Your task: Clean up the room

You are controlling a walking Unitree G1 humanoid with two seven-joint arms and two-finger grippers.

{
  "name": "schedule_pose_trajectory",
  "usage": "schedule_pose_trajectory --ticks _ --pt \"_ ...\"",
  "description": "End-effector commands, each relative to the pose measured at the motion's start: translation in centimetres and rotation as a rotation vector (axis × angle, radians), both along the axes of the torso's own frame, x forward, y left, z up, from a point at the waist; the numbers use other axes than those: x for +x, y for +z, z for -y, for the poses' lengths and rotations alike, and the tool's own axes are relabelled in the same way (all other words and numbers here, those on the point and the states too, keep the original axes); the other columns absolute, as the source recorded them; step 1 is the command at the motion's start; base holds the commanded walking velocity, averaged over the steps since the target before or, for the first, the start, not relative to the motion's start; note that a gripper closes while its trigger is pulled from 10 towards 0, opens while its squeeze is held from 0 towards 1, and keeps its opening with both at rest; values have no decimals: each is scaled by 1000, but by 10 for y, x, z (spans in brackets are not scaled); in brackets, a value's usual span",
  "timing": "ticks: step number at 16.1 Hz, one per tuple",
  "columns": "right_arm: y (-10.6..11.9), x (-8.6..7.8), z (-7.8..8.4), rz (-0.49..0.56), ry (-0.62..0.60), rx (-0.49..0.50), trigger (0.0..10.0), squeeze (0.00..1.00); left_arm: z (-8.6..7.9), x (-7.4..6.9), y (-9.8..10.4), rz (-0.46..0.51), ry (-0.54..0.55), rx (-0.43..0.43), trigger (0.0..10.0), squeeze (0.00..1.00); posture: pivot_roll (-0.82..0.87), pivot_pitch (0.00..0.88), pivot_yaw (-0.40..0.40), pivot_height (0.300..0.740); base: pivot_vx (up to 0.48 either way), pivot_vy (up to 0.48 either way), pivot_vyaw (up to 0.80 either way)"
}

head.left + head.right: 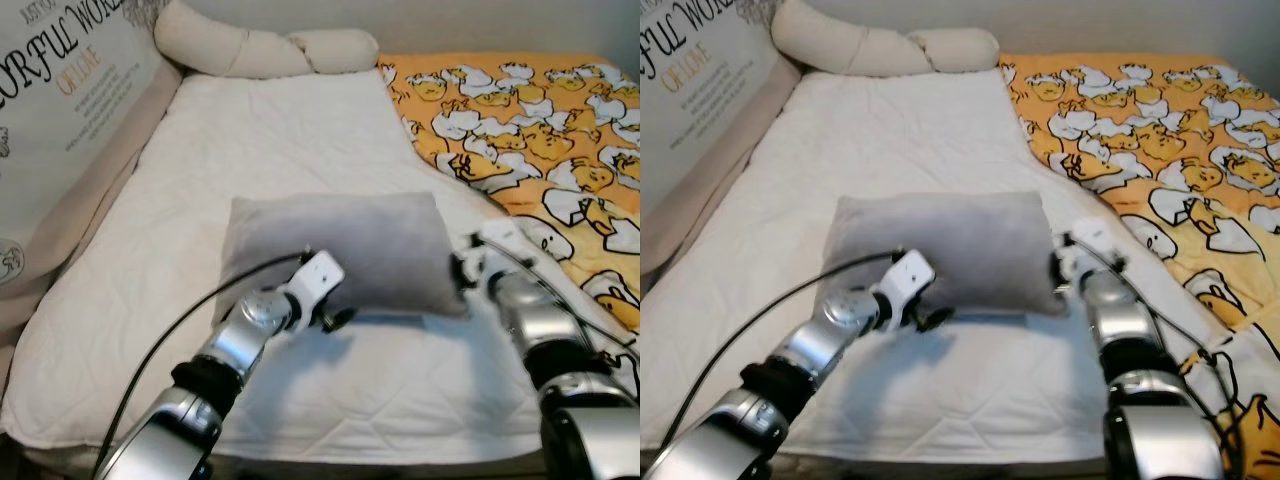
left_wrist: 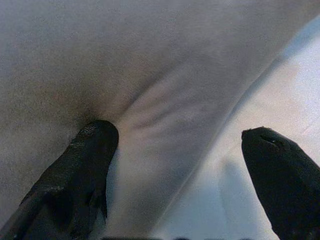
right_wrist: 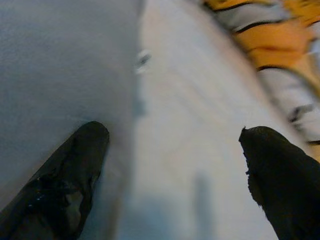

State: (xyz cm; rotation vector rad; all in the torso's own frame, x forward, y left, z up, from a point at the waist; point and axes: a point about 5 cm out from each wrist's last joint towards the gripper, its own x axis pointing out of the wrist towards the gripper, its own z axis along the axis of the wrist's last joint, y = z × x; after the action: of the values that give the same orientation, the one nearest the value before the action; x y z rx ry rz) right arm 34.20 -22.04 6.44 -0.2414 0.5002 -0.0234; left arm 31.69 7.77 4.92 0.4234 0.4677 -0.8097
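A: What is hidden? 
B: I note the pillow [image 1: 345, 245] has its near edge covered in part by my left gripper; the right wrist view is blurred.

A: Its axis? 
B: Long axis runs left to right, across the mattress [image 1: 270, 150], beside the blanket [image 1: 530, 130].

A: Arm pose? 
B: Both reach forward. Left gripper [image 2: 180, 165] is spread, one finger [image 2: 85, 160] pressed into the pillow near the middle of its near edge. Right gripper [image 3: 175, 170] is spread too, straddling the right edge.

One grey pillow [image 1: 335, 245]; one cream bolster [image 1: 262, 48]; one orange blanket [image 1: 530, 130]; one printed cushion [image 1: 60, 110]
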Motion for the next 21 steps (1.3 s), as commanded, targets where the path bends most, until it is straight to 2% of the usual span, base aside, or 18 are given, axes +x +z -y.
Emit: schedule_pose_trajectory --ticks 1,2,3,4,6,7,9,10,11,14,15,16,17,19,20,21 --pt "-4 -1 -13 -15 87 24 10000 0 -16 1 -10 -15 72 64 10000 0 -113 0 29 740 0 0 0" --pt "-10 -5 -30 -39 190 78 10000 0 -32 6 -10 3 156 61 10000 0 -113 0 29 740 0 0 0" --pt "-10 -7 -36 -45 234 103 10000 0 -41 8 -8 19 182 61 10000 0 -106 0 25 740 0 0 0" --pt "-10 -7 -36 -45 234 103 10000 0 -41 8 -8 19 182 61 10000 0 -106 0 25 740 0 0 0" --pt "-8 -22 -62 -92 443 205 10000 0 -81 18 9 110 293 45 10000 0 -96 0 24 740 0 0 0" --pt "-7 -26 -67 -106 479 223 10000 0 -88 19 12 127 309 44 10000 0 -96 0 24 740 0 0 0" --pt "3 -58 -83 -188 701 323 10000 0 -127 21 33 217 405 36 10000 0 -90 0 22 740 0 0 0" --pt "8 -67 -88 -207 764 358 10000 0 -137 21 39 240 426 39 10000 0 -88 0 22 740 0 0 0" --pt "20 -87 -95 -245 909 402 10000 0 -157 17 53 283 448 51 10000 0 -82 0 25 740 0 0 0" --pt "52 -105 -89 -238 1071 455 10000 0 -187 3 68 323 470 89 10000 0 -63 0 22 740 0 0 0" --pt "59 -107 -87 -228 1090 472 10000 0 -191 1 70 325 479 96 10000 0 -59 0 21 740 0 0 0" --pt "77 -104 -76 -182 1108 484 10000 0 -198 -4 71 314 505 89 10000 0 -53 0 25 740 0 0 0" --pt "92 -101 -65 -148 1099 464 10000 0 -198 -8 71 294 511 71 10000 0 -53 0 27 740 0 0 0" --pt "108 -93 -55 -109 1075 438 10000 0 -188 -14 65 258 473 66 10000 0 -47 0 25 740 0 0 0" --pt "121 -89 -53 -60 1086 455 10000 0 -177 -17 56 221 441 66 10000 0 -42 0 27 740 0 0 0" --pt "125 -78 -50 -13 1045 416 10000 0 -168 -18 48 179 429 60 10000 0 -49 0 32 740 0 0 0"
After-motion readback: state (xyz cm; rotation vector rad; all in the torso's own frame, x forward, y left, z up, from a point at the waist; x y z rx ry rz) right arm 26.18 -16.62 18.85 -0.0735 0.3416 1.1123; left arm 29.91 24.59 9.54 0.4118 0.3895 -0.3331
